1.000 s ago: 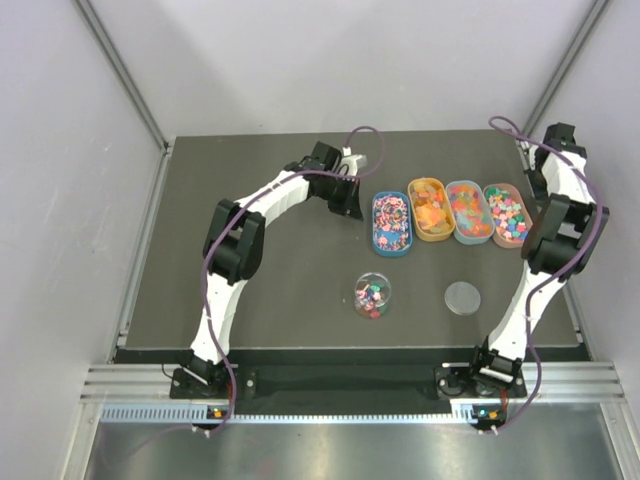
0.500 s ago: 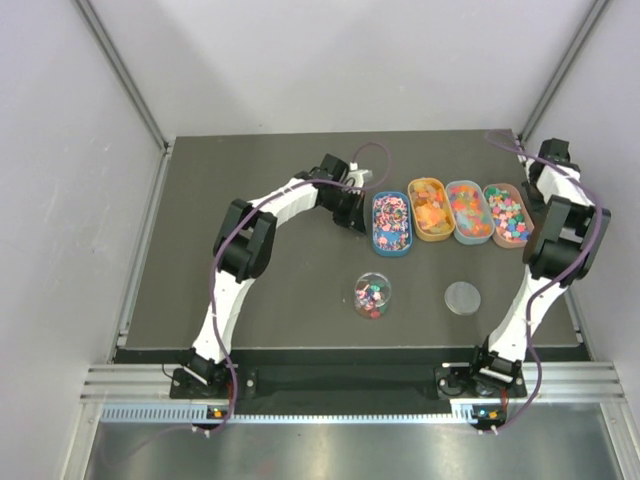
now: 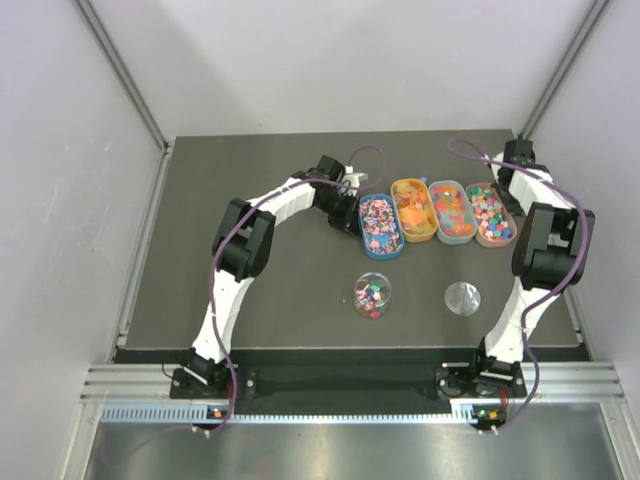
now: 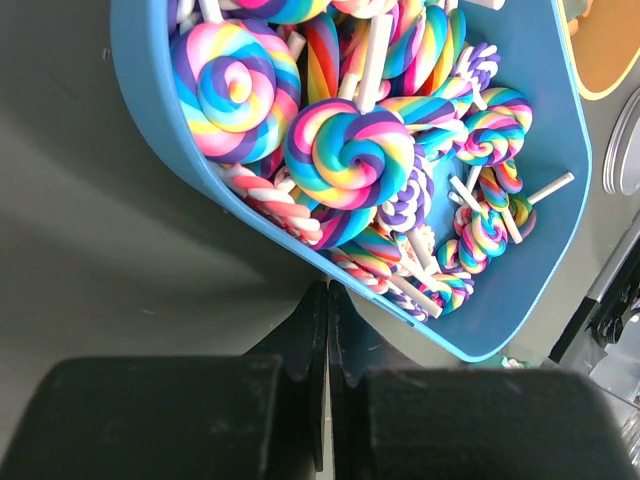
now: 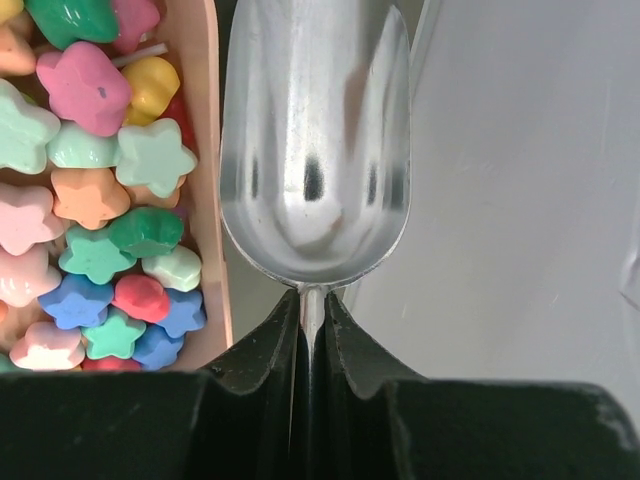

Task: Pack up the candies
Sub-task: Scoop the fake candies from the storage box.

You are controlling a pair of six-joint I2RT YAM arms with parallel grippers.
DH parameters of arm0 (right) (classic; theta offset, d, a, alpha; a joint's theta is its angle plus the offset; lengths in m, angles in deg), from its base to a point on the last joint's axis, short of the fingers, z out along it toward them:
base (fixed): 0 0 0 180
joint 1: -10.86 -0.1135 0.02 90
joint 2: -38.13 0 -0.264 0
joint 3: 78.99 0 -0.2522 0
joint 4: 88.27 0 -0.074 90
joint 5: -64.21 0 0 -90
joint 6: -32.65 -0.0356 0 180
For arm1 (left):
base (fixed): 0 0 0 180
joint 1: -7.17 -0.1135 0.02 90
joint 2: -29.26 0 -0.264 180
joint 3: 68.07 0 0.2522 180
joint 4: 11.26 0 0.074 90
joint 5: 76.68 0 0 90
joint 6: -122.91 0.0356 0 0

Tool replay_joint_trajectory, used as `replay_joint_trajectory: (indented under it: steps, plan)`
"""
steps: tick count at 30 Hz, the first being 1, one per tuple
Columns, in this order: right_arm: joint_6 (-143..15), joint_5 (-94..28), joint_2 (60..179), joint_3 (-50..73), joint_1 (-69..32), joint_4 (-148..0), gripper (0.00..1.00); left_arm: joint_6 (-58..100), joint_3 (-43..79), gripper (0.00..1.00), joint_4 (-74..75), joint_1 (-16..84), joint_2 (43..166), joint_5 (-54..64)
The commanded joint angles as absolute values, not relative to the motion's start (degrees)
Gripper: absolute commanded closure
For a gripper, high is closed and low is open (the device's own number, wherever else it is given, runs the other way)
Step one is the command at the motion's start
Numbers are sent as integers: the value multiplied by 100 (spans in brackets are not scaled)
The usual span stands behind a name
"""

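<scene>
While left end effector (image 4: pixel 327 300) sits closed, empty — right end effector (image 5: pixel 312 310) clamps metal scoop (image 5: pixel 315 150).

Place: robotics lab test cell
Walls: plain pale panels (image 3: pixel 60 200) on metal struts (image 3: pixel 120 70)
Bench: dark table (image 3: pixel 290 300), aluminium rail (image 3: pixel 340 384)

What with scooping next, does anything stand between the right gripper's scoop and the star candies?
Only the pink tray's wall: the scoop, held by the right gripper, sits just outside it, the star candies inside. Nothing else visible does.

No legible text or labels anywhere
</scene>
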State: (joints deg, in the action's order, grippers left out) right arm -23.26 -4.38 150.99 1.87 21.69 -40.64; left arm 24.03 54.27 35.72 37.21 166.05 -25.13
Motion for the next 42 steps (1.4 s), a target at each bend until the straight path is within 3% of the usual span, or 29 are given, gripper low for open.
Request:
replay_joint_trajectory:
  steps: [1, 7, 14, 21, 28, 42]
  plan:
    - [-2289, -1603, 15010, 454, 1736, -3197, 100, 2430, 5415, 100, 3072, 3890, 16497, -2763]
    - [-2483, -1006, 14827, 33, 2192, -3127, 100, 2772, 5371, 100, 3370, 3688, 15874, -2088]
    - [-2501, -908, 13825, -582, 2747, -2258, 100, 3528, 6713, 95, 3942, 3248, 15459, -1657]
    - [-2595, -2007, 13173, -1101, 2625, -669, 100, 2993, 7322, 86, 2303, 3301, 16302, -2052]
    - [-3185, -2438, 12647, -566, 1641, -104, 100, 2008, 8279, 99, 552, 3345, 17814, -1684]
    - [-3485, -2675, 13322, -486, 1386, 582, 100, 1877, 8605, 100, -206, 3609, 18430, -1286]
